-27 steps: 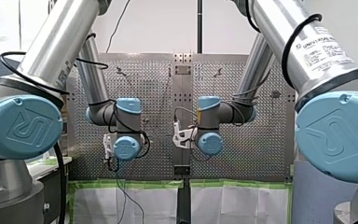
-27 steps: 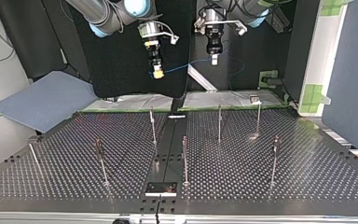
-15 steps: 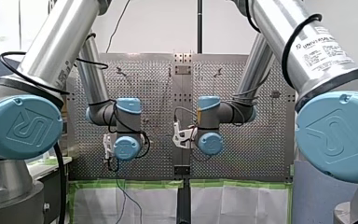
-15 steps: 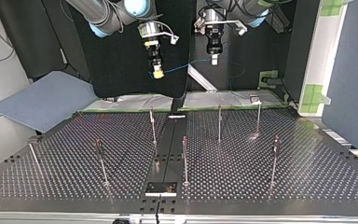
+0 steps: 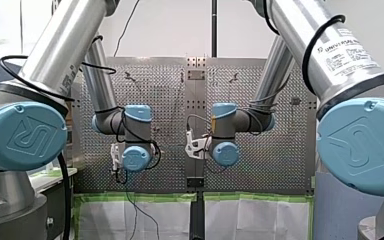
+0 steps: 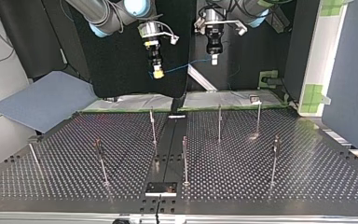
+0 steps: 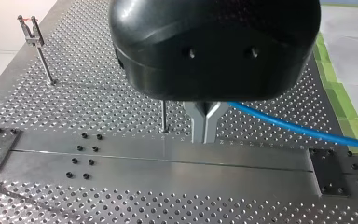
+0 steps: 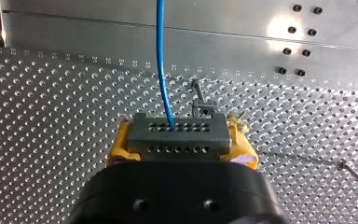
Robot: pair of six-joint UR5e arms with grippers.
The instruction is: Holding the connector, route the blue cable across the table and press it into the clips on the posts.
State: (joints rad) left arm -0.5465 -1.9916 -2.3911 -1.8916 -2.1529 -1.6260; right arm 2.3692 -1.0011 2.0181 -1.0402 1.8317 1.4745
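Note:
The blue cable (image 6: 186, 64) stretches in the air between my two grippers, above the table's far edge in the top view. My right gripper (image 6: 157, 73) is shut with its yellow pads on the grey connector (image 8: 177, 140), and the cable (image 8: 161, 56) leaves the connector's face. My left gripper (image 7: 204, 139) has its metal fingers closed on the cable (image 7: 298, 130), which runs off to one side. In the top view my left gripper (image 6: 214, 59) hangs beside the right one. Several thin posts with clips, such as one (image 6: 152, 126) and another (image 6: 219, 122), stand on the perforated table (image 6: 261, 177).
A thin post (image 7: 163, 116) stands just beside my left fingers, and a clip-topped post (image 8: 203, 105) is right ahead of the connector. A blue-grey sheet (image 6: 42, 100) lies at the top view's left. Green-taped white panels (image 5: 140, 215) hang below the table's near edge.
Both arms hold their places. Only the slack cable hanging under my left wrist in the front view has swayed a little.

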